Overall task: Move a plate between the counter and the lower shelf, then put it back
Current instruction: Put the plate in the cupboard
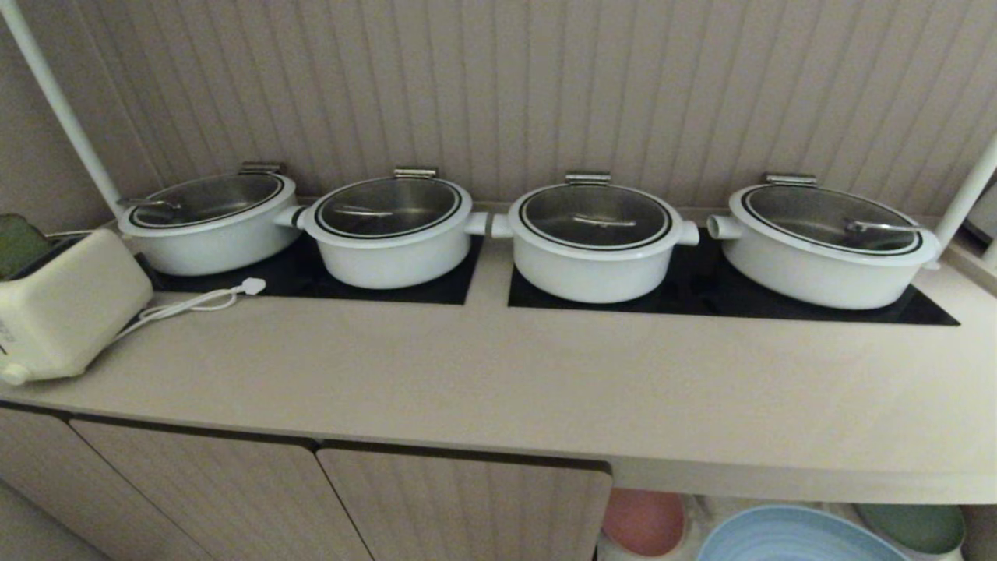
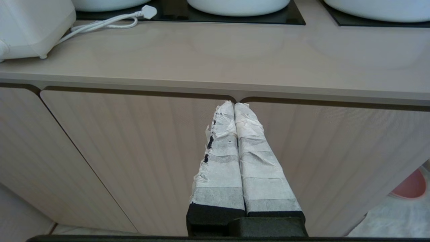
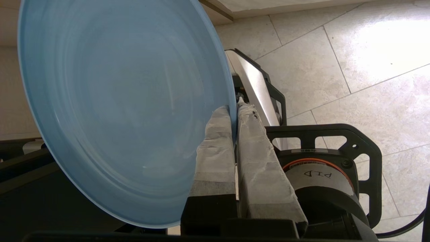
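Light-blue plate [image 3: 117, 111] hangs rim-pinched in the right pincer [image 3: 235, 111] below the counter [image 1: 545, 374] edge; left pincer [image 2: 234, 107] pressed together.

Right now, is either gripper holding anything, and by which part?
The right gripper pinches the round light-blue matte plate by its raised rim, one finger on each face. The left gripper is shut on nothing.

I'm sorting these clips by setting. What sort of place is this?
Most likely a kitchen, perhaps a showroom one. Four lidded white pots stand on black hob panels set into a long beige counter, a toaster sits at its left end, and plates show below.
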Motion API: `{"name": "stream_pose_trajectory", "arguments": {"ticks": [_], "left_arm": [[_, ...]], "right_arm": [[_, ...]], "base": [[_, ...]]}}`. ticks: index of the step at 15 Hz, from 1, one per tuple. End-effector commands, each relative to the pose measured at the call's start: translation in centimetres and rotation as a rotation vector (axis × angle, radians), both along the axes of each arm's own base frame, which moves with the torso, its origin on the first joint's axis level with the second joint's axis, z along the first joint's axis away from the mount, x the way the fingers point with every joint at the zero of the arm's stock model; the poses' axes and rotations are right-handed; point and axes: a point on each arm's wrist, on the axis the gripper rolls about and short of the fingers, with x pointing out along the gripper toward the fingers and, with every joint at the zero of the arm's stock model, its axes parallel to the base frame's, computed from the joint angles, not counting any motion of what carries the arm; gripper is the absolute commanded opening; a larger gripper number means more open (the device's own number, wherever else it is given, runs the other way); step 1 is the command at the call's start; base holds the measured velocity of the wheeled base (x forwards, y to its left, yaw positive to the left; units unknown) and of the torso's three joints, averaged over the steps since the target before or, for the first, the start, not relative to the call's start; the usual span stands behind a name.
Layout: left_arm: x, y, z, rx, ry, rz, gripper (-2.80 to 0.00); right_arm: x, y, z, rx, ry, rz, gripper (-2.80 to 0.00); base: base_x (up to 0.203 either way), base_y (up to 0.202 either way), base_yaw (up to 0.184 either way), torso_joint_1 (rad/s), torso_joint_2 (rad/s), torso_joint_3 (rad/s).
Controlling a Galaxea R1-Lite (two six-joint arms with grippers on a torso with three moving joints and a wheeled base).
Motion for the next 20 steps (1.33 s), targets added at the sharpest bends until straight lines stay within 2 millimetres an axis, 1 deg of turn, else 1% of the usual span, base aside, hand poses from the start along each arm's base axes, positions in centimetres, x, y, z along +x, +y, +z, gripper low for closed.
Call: {"name": "stream_pose_trajectory", "arguments": {"ticks": [1,7,20], "left_arm": [[0.00,0.00,0.00,0.000,-0.001,0.000,-2.80],[0.00,0.00,0.00,0.000,-0.001,0.000,-2.80],[0.00,0.00,0.00,0.000,-0.001,0.000,-2.80]], "right_arm": [[0.02,0.01,-0.02,0.001,0.007,-0.001,-2.80],[-0.04,-0.01,0.04,0.000,0.000,-0.002,-2.80],[-0.04,-0.01,0.07,0.000,0.000,-0.002,-2.80]], "base": [[0.000,0.000,0.000,0.000,0.00,0.000],[0.001,-0.009,0.000,0.001,0.00,0.000],[0.000,-0.189,0.001,0.002,0.00,0.003]]}}
